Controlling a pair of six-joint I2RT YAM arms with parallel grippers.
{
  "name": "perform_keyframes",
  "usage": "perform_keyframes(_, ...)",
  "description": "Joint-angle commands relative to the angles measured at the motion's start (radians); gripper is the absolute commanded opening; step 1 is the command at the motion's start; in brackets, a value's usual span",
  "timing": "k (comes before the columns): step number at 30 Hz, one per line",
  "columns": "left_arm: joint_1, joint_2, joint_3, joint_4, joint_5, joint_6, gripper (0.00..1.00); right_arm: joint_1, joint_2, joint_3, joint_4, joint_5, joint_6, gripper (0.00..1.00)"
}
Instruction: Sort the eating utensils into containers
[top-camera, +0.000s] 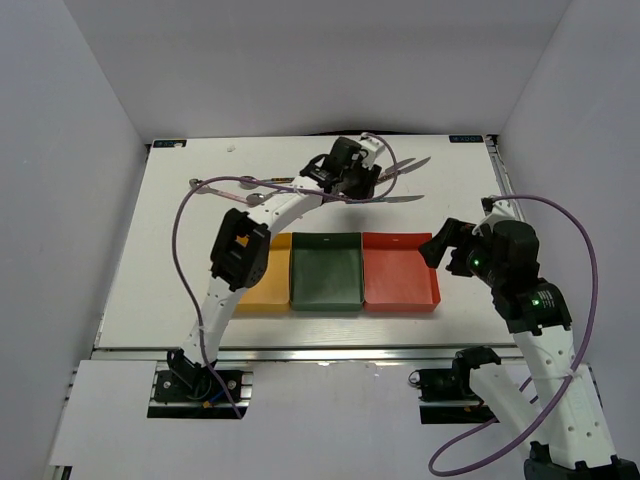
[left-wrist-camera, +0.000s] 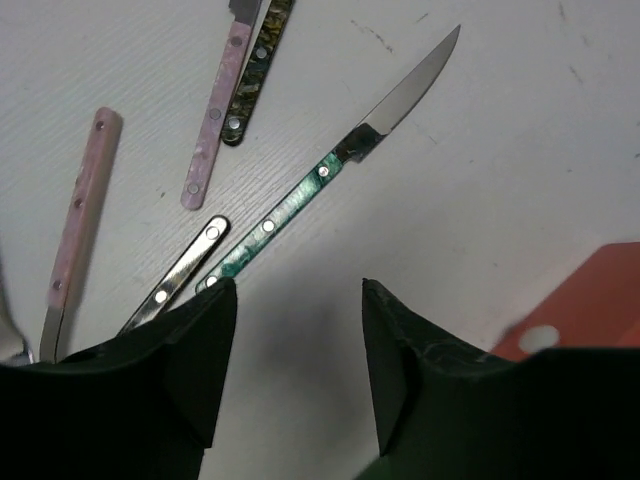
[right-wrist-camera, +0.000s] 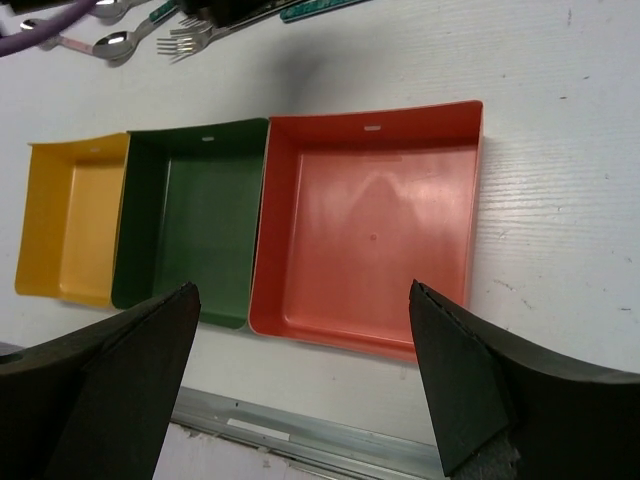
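Observation:
Several utensils lie at the far middle of the table. In the left wrist view a teal-handled knife (left-wrist-camera: 330, 190) lies diagonally just ahead of my open, empty left gripper (left-wrist-camera: 298, 300), with two pink handles (left-wrist-camera: 80, 220), a dark patterned handle (left-wrist-camera: 255, 70) and a metal handle (left-wrist-camera: 175, 280) to its left. In the top view the left gripper (top-camera: 356, 180) hovers over the utensils (top-camera: 405, 165). The yellow tray (right-wrist-camera: 70, 220), green tray (right-wrist-camera: 195, 220) and red tray (right-wrist-camera: 370, 220) stand in a row, all empty. My right gripper (right-wrist-camera: 300, 300) is open and empty above the red tray's right edge.
A metal rail (right-wrist-camera: 300, 440) runs along the table's near edge. Forks (right-wrist-camera: 195, 40) and a spoon (right-wrist-camera: 115, 42) lie beyond the trays. The left arm (top-camera: 240, 250) covers part of the yellow tray (top-camera: 268, 290). White walls enclose the table.

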Motion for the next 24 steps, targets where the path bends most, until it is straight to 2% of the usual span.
perform_keyframes(1,-0.001,0.067,0.155,0.003,0.069,0.112,0.61,-0.002,-0.022,0.028,-0.037,-0.056,-0.03,0.89)
perform_keyframes(6,-0.007,0.16,0.198,0.012,0.072,0.157,0.56,-0.003,-0.05,0.027,-0.06,-0.067,-0.033,0.89)
perform_keyframes(14,-0.012,0.201,0.177,0.079,0.069,0.204,0.56,-0.002,-0.057,0.037,-0.093,-0.087,-0.05,0.89)
perform_keyframes(19,-0.012,0.272,0.263,0.035,0.103,0.223,0.56,-0.002,-0.062,0.051,-0.129,-0.073,-0.069,0.89)
perform_keyframes(24,-0.01,0.311,0.266,0.058,0.112,0.223,0.56,-0.003,-0.065,0.057,-0.141,-0.082,-0.075,0.89)
